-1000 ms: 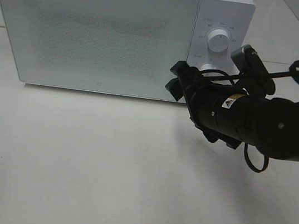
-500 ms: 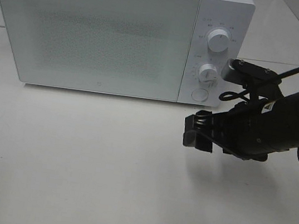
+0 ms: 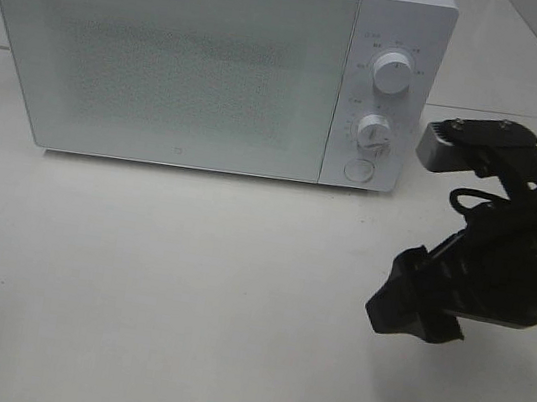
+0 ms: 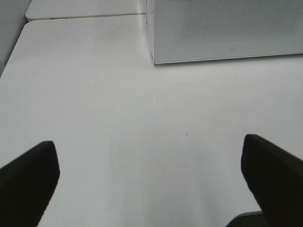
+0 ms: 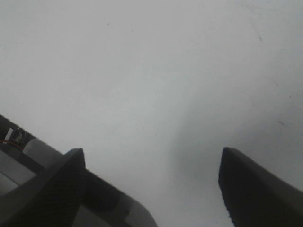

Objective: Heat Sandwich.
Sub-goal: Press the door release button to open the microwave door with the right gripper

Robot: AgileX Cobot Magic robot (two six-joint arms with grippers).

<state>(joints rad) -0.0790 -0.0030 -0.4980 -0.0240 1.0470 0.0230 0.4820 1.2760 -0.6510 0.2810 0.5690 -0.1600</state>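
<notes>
Hovering right of white boxy microwave oven (image 3: pixel 169 55), black right gripper (image 3: pixel 410 303) gaped wide, empty. Black left gripper (image 4: pixel 151 177) hung over white tabletop (image 4: pixel 142 118), jaws wide apart, empty.

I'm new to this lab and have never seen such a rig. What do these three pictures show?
A robot with two arms. The high camera looks down on a white table with a boxy white microwave oven, door shut, and the black right tool. The other two pictures come from cameras on the wrists, each looking out over its own tool. The black left tool and the right one stand open and hold nothing. No sandwich is in view.
</notes>
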